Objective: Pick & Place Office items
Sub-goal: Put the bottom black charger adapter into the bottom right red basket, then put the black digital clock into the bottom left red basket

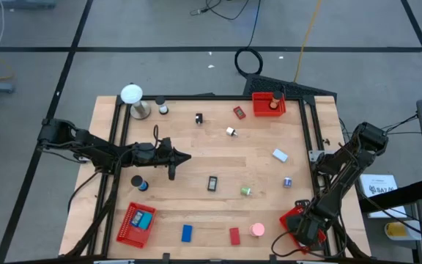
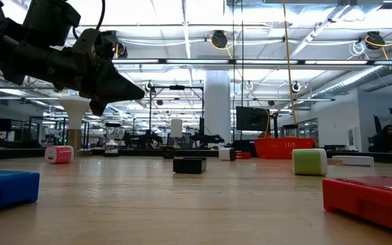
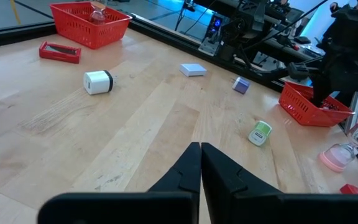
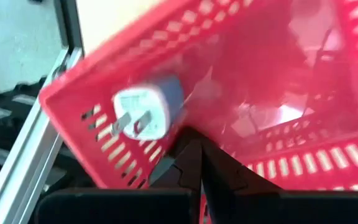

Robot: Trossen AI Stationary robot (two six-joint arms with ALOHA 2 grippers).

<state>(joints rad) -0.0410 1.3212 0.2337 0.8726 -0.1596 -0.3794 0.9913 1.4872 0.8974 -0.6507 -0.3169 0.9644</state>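
No text, brand, number or sign can be read on any item lying on the light wooden table [image 1: 218,158]. A white sheet with dark print [image 1: 378,185] sits off the table's right edge in the high view, and some of its lettering can be made out.

Matt wooden table [image 1: 255,165], plastic mesh basket [image 3: 73,18]
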